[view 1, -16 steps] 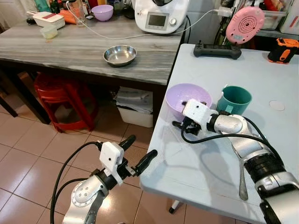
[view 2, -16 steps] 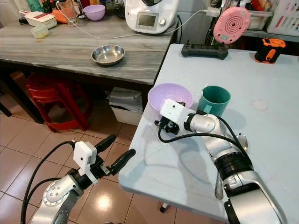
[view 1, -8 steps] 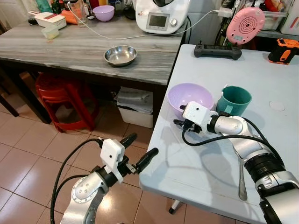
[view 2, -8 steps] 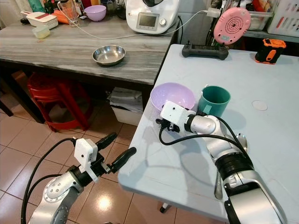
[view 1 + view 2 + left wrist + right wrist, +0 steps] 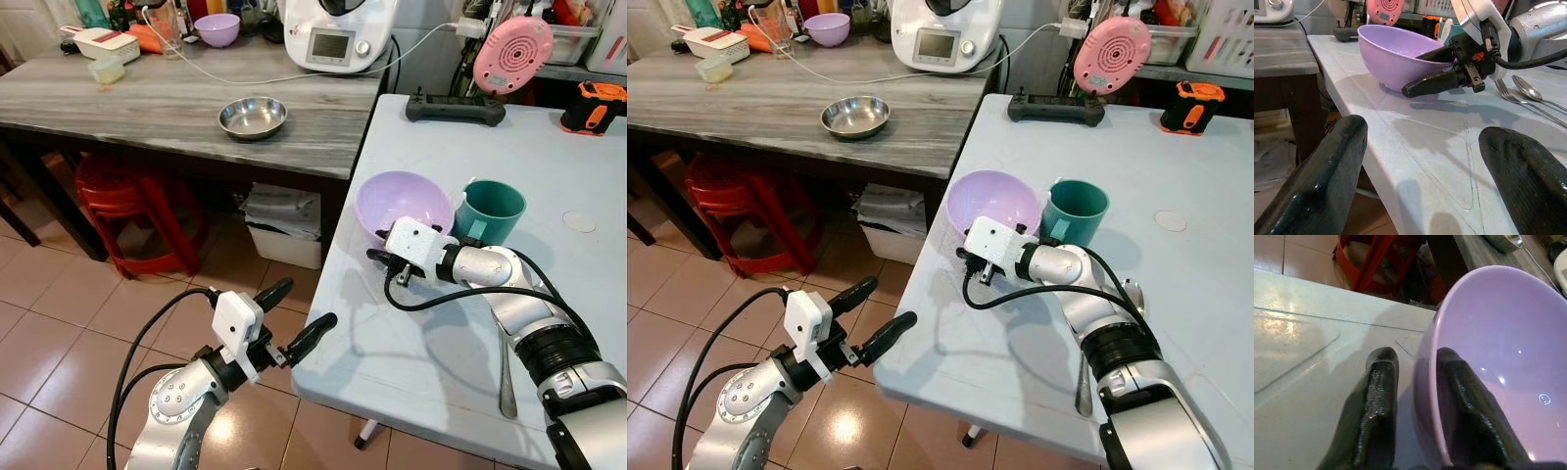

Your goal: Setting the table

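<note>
A purple bowl [image 5: 404, 204] stands near the left edge of the pale table [image 5: 441, 372], with a teal cup [image 5: 490, 211] close on its right. My right gripper [image 5: 380, 257] is open around the bowl's near rim. In the right wrist view one finger [image 5: 1382, 382] lies outside the wall and the other finger [image 5: 1464, 391] lies inside the bowl [image 5: 1498, 347]. A spoon and fork [image 5: 506, 377] lie near the table's front. My left gripper [image 5: 312, 302] is open and holds nothing, hovering over the floor just off the table's left edge.
On the left a wooden counter [image 5: 118, 98] carries a steel bowl [image 5: 253, 116], a white kitchen machine [image 5: 338, 34] and a second purple bowl [image 5: 217, 27]. Red stools [image 5: 127, 196] stand beneath it. A black controller [image 5: 456, 106] and an orange device [image 5: 593, 106] lie at the table's back.
The purple bowl has shifted slightly to the right, away from the table's left edge, with my right gripper around its rim. My left gripper has edged a little to the right.
</note>
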`<state>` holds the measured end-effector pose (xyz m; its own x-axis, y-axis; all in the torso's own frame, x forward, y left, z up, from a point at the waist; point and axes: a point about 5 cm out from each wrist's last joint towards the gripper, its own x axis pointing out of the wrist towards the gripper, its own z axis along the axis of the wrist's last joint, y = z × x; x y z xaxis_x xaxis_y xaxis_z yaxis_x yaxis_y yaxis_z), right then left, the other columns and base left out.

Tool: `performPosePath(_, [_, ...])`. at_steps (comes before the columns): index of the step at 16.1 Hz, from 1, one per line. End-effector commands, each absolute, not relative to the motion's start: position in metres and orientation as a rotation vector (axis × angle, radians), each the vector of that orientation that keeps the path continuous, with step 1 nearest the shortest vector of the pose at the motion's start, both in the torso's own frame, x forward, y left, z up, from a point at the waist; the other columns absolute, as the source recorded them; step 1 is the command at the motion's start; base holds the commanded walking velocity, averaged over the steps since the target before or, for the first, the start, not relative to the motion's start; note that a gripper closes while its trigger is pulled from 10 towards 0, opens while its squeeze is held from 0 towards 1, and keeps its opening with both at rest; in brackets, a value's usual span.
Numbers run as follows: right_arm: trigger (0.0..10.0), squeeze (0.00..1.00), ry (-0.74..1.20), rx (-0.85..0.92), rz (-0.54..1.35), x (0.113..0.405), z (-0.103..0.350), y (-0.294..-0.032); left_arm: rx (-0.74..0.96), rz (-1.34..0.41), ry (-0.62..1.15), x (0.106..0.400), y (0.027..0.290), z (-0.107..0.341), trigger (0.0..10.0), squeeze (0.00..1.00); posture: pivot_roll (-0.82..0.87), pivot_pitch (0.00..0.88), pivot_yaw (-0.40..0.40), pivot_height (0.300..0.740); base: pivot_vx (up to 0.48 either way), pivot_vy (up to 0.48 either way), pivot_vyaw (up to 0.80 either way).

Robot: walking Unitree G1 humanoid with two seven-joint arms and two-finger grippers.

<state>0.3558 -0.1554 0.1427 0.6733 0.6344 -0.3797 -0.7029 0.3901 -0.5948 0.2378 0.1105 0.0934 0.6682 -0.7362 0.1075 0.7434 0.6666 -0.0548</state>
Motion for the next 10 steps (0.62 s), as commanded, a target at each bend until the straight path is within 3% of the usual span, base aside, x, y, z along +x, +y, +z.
performPosePath(1, [0.0,0.0,0.069,-0.798,0.859,0.356,0.148,-0.155,-0.082,-0.832,-0.075,0.238,0.114,0.092,10.0,0.0,-0.07,0.08,0.07,0.74,0.0,0.0,0.0])
performPosePath(7, [0.0,0.0,0.058,-0.793,0.864,0.356,0.15,-0.154,-0.075,-0.81,-0.07,0.24,0.116,0.09,10.0,0.0,-0.07,0.076,0.069,0.74,0.0,0.0,0.0])
performPosePath(10, [0.0,0.0,-0.085,-0.726,0.837,0.357,0.169,-0.142,-0.051,-0.742,-0.085,0.248,0.122,0.093,10.0,0.0,-0.07,0.075,0.073,0.74,0.0,0.0,0.0])
